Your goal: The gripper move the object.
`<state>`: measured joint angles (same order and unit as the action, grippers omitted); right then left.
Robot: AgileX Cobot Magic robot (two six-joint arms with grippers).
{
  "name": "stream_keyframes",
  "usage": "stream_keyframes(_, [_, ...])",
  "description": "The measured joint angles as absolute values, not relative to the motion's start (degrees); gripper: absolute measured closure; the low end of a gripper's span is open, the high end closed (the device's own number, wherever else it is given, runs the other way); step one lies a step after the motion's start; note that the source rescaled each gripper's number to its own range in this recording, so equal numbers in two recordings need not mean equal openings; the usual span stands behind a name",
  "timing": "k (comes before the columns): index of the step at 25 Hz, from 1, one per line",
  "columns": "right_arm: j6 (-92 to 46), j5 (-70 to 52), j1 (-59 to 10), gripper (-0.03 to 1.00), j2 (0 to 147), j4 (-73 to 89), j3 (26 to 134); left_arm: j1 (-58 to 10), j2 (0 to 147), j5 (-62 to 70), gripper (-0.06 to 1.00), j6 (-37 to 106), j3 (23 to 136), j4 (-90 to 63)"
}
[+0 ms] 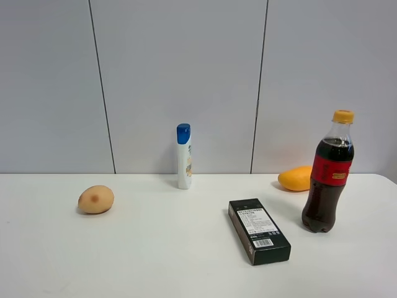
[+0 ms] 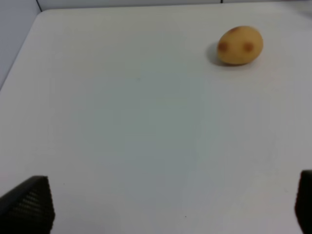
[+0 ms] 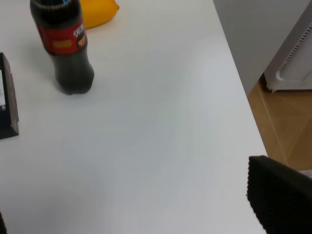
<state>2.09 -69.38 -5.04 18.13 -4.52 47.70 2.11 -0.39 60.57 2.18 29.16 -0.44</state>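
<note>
The cola bottle [image 1: 327,172] stands upright on the right of the white table [image 1: 155,261], with dark cola, a red label and a yellow-orange cap. It also shows in the right wrist view [image 3: 63,46], far from my right gripper [image 3: 141,209]. That gripper is open and empty, with one black finger [image 3: 282,200] showing near the table's right edge. My left gripper [image 2: 165,204] is open and empty over bare table, its black fingertips [image 2: 27,204] wide apart. Neither arm shows in the exterior high view.
A black box [image 1: 258,230] lies left of the cola bottle. An orange fruit [image 1: 296,178] lies behind the bottle. A white bottle with a blue cap [image 1: 183,156] stands at the back middle. A tan potato [image 1: 96,199] lies on the left, also in the left wrist view [image 2: 240,45].
</note>
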Motion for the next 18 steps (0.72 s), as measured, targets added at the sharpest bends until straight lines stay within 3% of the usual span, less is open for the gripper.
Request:
stream_keyframes(8, [1.4,-66.2,-5.0,-0.03,8.0,-0.4,35.1,2.1,-0.4,60.6,-0.06,2.2,29.2,-0.4])
stream_keyframes(18, [-1.9,-61.4,-5.0,-0.03,7.3,1.2,28.7,2.1,-0.4,60.6,-0.06,2.2,29.2,-0.4])
